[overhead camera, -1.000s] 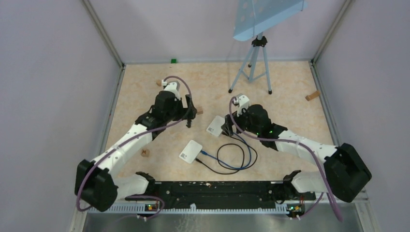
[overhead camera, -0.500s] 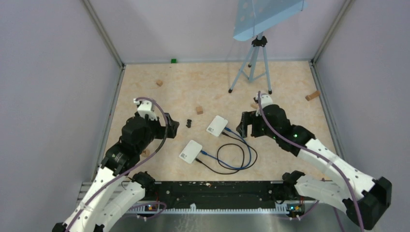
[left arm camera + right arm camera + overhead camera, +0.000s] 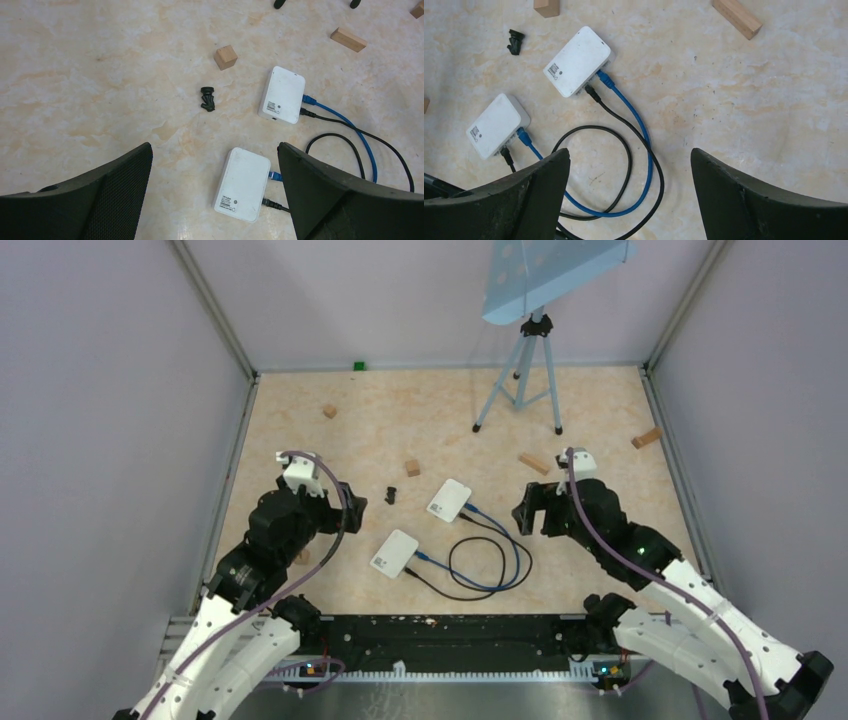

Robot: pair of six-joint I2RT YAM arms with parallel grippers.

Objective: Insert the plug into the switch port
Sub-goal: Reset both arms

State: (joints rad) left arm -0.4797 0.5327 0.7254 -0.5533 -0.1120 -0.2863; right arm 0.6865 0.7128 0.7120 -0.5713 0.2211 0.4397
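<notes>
A blue plug sits in the edge of the far switch, a smooth white rounded box at mid-bench, with a black plug beside it. A glossy blue cable and a black cable loop to the near switch. The ports themselves are hidden. A tiny black part is too small to identify. The left fingers and right fingers, matte black wedges, are spread apart and empty.

Top camera: the port faces on the near switch and far switch are too small to judge, so plug seating is unclear. Left gripper runs off the frame's bottom, and the tripod feet, toward the table's far edge, are clipped. Right gripper is clear of where the black cable and blue cable loop back.
</notes>
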